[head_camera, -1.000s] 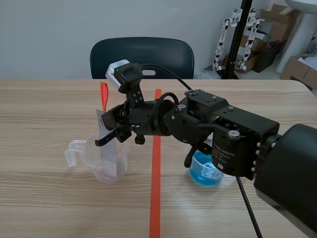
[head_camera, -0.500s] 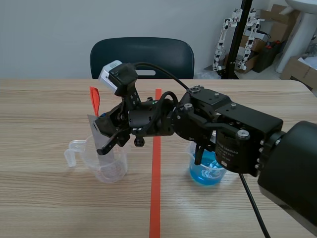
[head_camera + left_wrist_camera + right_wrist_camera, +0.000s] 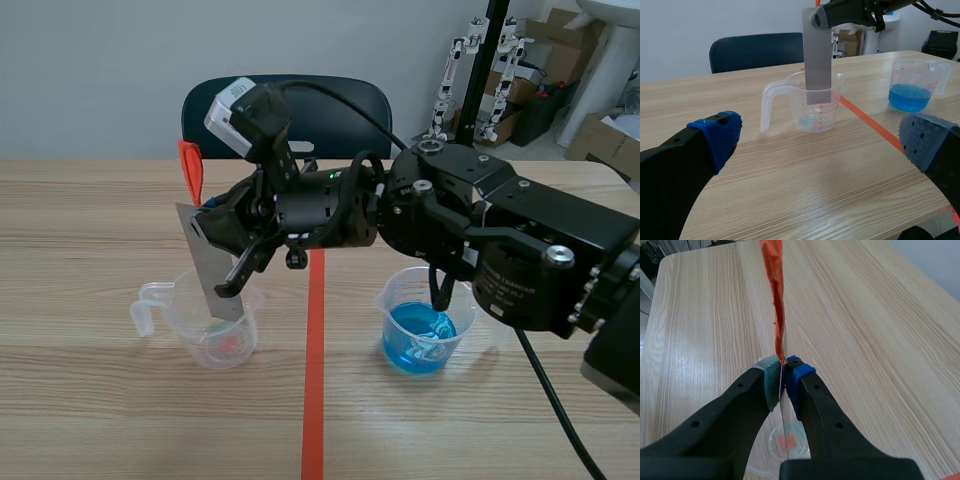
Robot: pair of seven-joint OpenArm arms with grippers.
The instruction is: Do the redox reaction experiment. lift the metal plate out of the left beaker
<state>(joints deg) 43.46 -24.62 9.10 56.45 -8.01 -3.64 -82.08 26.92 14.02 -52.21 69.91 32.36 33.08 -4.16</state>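
The right arm comes in from 3 o'clock and reaches past the middle of the counter (image 3: 100,400). Its tool (image 3: 215,235) is pressed tight on the upper part of the metal plate (image 3: 207,268), one pad on each flat face, as the right wrist view shows with the plate seen edge-on between the fingertips (image 3: 771,377). An orange tag (image 3: 190,170) sticks up from the plate's top end at 12 o'clock of the grip. The plate hangs tilted, its top leaning toward 11 o'clock in the scene view. Most of it is above the left beaker (image 3: 215,335), but its lower edge is just below the rim, well above the bottom, and shows through the clear wall. That beaker is clear plastic with its handle at 9 o'clock and a reddish patch (image 3: 812,120) at its bottom. The right beaker (image 3: 420,320), part full of blue liquid, stands at 3 o'clock of the left one, with the orange tape line (image 3: 314,380) running between them. The left tool (image 3: 822,140) hovers low over the counter with its fingers spread wide and nothing between them, the left beaker and plate at its 12 o'clock. A dark chair (image 3: 330,105) stands behind the counter at 12 o'clock.
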